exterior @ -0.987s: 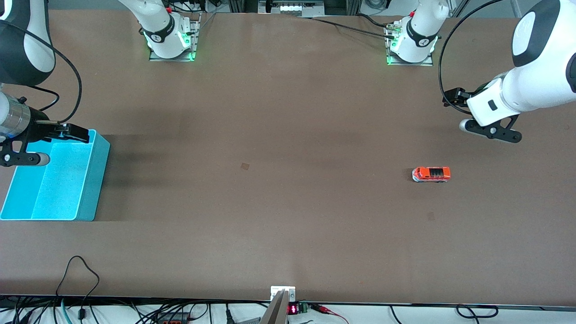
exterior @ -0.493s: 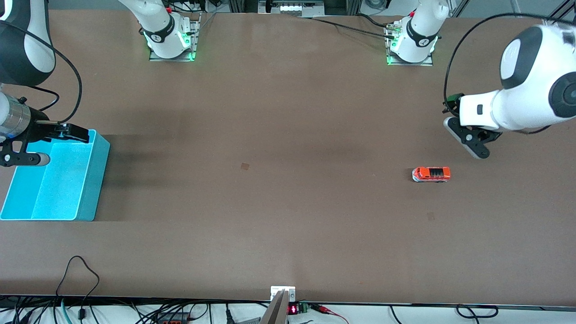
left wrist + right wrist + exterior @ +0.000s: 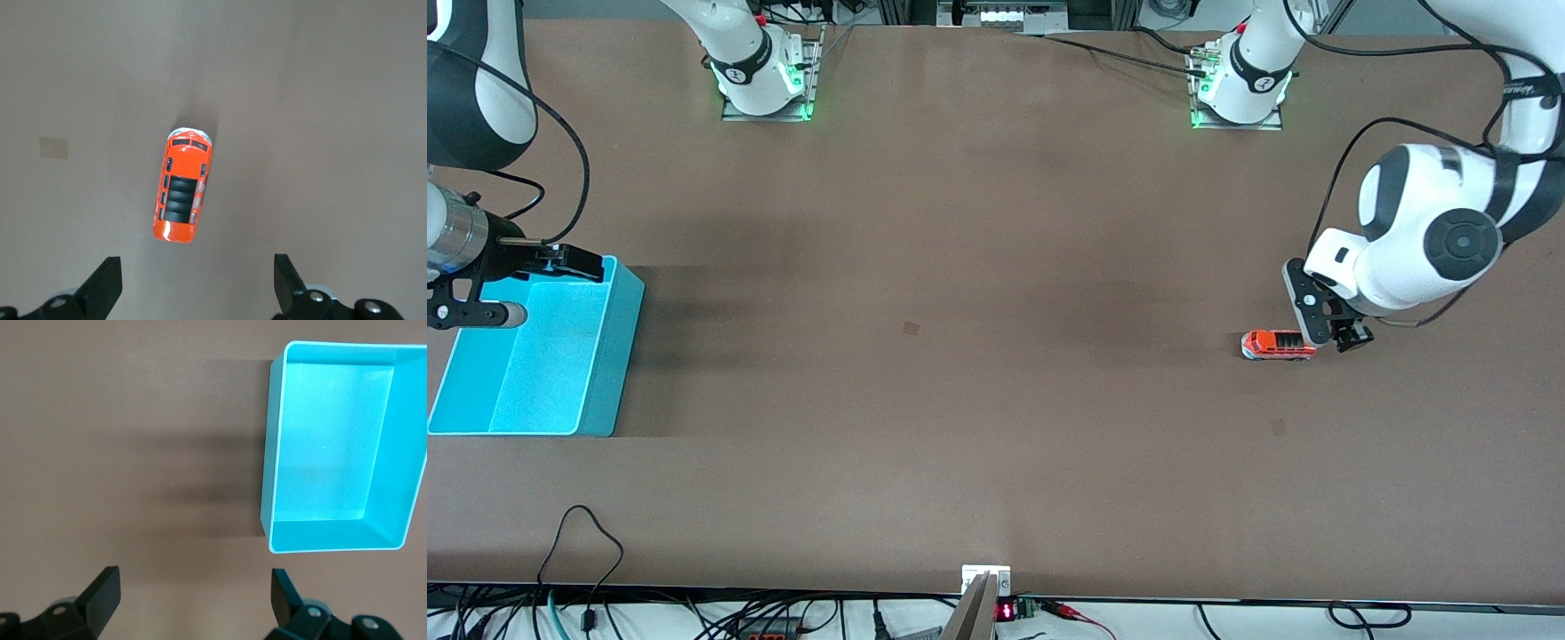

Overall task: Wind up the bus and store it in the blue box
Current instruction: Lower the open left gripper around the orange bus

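The orange-red bus (image 3: 1279,345) stands on the brown table toward the left arm's end, its whitish front pointing toward the right arm's end. My left gripper (image 3: 1332,327) hangs open well above its rear end. In the left wrist view the bus (image 3: 183,190) lies a little ahead of the open left gripper (image 3: 197,283), not between the fingers. The blue box (image 3: 543,356) sits empty at the right arm's end. My right gripper (image 3: 516,286) waits open above the box's farther edge. In the right wrist view the box (image 3: 333,440) lies off to one side of the open right gripper (image 3: 193,597).
Two small dark patches mark the table, one mid-table (image 3: 911,328) and one nearer the front camera than the bus (image 3: 1278,427). The arm bases (image 3: 765,80) (image 3: 1240,84) stand along the table's farthest edge. Cables (image 3: 587,533) lie along the nearest edge.
The left arm has swung down and its gripper has come from above the table's end to well above the bus's rear. The bus, the box and the right arm have not moved.
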Controlling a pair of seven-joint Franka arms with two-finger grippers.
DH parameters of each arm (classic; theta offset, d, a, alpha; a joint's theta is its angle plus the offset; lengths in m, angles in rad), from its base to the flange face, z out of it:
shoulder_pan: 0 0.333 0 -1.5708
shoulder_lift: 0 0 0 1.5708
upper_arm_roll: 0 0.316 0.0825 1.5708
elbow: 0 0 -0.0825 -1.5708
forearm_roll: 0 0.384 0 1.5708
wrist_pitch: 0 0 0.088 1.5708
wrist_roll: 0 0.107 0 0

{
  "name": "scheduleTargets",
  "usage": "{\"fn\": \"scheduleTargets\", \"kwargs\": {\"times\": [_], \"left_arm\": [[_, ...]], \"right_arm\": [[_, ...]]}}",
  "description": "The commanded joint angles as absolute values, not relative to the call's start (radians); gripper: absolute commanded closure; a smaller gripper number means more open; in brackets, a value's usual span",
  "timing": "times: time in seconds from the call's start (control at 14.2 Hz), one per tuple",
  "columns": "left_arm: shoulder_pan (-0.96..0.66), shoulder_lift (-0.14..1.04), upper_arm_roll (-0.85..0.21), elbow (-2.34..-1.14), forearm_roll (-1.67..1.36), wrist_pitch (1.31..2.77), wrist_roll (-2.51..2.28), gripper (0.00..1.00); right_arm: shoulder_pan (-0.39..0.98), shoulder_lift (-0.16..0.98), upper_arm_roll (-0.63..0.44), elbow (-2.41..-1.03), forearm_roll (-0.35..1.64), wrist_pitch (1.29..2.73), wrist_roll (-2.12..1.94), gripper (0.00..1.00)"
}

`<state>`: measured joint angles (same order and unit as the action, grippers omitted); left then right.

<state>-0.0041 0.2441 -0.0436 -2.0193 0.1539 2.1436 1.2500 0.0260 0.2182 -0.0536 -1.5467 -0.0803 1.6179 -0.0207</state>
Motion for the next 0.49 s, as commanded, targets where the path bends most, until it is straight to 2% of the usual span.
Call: {"fn": "scheduleTargets", "kwargs": {"times": [0.0,0.42], "left_arm": [[0.008,0.219,-0.046,-2.126,0.195,2.32,1.341,0.0],[0.035,0.31,-0.046,-2.203,0.219,2.574,1.37,0.0]], "right_arm": [[0.017,0.216,-0.048,-1.546,-0.043,1.609,-0.04,0.0],[0.018,0.216,-0.048,-1.543,-0.02,1.594,-0.04,0.0]]}}
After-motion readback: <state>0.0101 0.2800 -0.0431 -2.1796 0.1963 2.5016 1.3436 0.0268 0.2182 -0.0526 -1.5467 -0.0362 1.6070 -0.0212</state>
